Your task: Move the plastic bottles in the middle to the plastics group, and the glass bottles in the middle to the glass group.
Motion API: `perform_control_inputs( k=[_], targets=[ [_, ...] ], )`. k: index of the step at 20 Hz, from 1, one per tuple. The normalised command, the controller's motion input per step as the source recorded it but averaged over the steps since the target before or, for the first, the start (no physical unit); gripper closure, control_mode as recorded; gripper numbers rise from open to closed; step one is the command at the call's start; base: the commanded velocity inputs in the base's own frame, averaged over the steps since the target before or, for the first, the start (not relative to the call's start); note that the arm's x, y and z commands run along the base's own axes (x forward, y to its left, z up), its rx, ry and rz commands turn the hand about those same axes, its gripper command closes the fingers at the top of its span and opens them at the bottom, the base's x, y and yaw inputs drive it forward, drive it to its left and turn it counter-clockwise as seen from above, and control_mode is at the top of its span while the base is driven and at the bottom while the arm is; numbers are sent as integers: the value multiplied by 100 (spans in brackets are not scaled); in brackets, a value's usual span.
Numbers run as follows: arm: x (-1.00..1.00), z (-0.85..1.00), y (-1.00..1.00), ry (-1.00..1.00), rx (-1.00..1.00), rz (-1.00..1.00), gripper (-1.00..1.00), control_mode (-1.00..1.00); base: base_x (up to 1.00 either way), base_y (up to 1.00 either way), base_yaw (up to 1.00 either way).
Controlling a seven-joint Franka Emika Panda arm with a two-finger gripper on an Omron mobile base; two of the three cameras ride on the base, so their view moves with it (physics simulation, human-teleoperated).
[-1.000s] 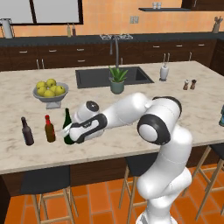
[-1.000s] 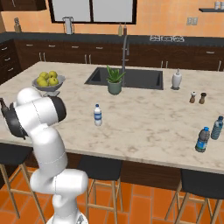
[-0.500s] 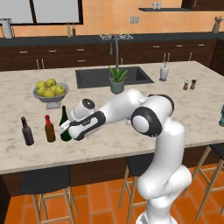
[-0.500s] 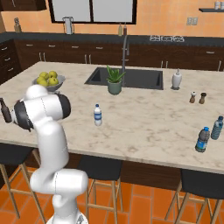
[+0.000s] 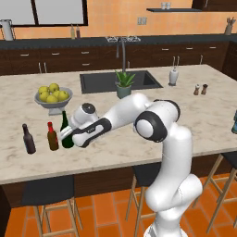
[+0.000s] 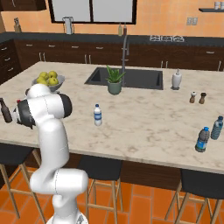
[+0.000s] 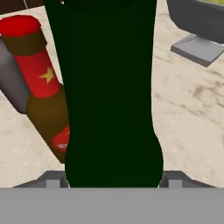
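Tall dark green glass bottle (image 5: 67, 135), gripped by the gripper (image 5: 70, 134), stands beside the red-capped brown bottle (image 5: 52, 137) near the counter's (image 5: 139, 148) left edge; next, release.

I am viewing the island counter (image 5: 139, 152) from behind the arm on its left, looking forward and down from well back. I am also viewing it from behind on the right, facing the same counter (image 6: 144, 127); both views are sharing the sink (image 5: 120, 82) and fruit bowl (image 6: 49, 80). The hand camera is sitting very near the green bottle (image 7: 107, 96)
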Motion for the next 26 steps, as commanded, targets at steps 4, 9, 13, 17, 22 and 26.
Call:
perform_control_inputs(
  k=[4,9,13,17,22,26],
  targets=[
    [0,-5,-10,0,0,0,100,-100,0,0,0],
    [0,0,-2,0,0,-1,-100,-100,0,0,0],
    [0,0,0,-1,0,0,-100,-100,0,0,0],
    [-1,13,-11,-5,0,0,-100,-100,0,0,0],
    [-32,29,-37,-6,3,0,-100,-100,0,0,0],
    [-32,33,-33,-3,3,0,-100,-100,0,0,0]
  ],
)
